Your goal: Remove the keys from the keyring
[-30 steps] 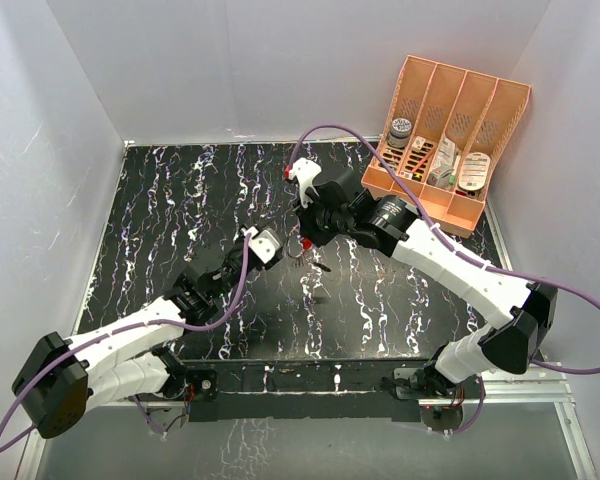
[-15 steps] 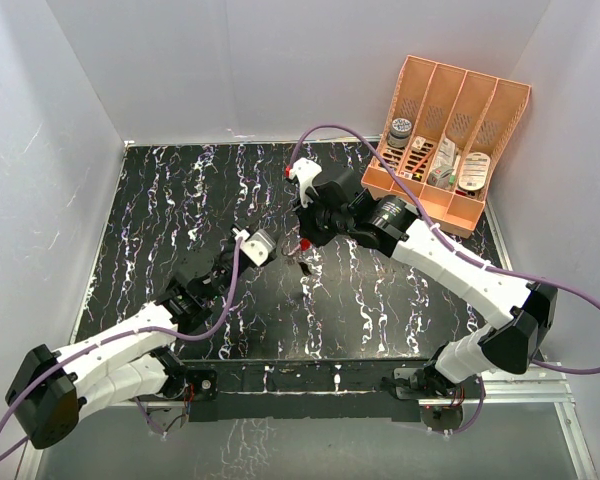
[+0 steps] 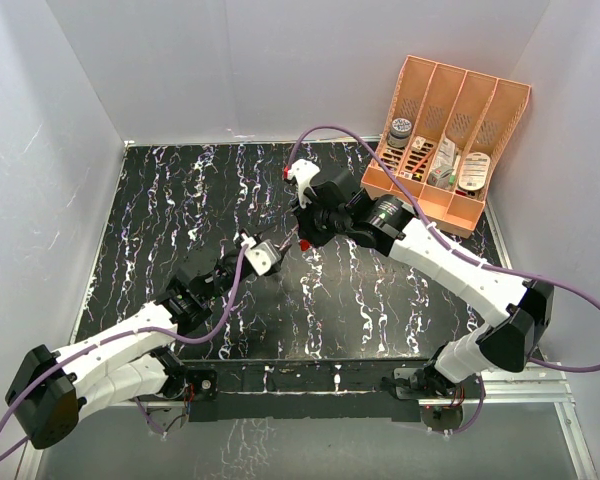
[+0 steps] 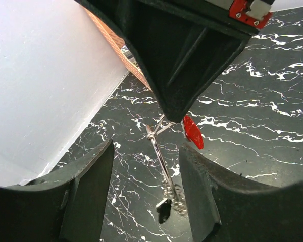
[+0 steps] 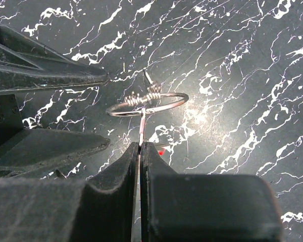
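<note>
My right gripper [image 5: 140, 147] points down from above with its fingers pressed tight on a thin flat bit of metal, which I think is one of the keys [image 5: 142, 126]. My left gripper [image 4: 146, 151] sits just below with its fingers spread apart. The keyring [image 4: 161, 161] hangs down from that right tip, its long way up and down, right in the gap between my left fingers, and the small red piece [image 4: 193, 133] dangles just beside it.
</note>
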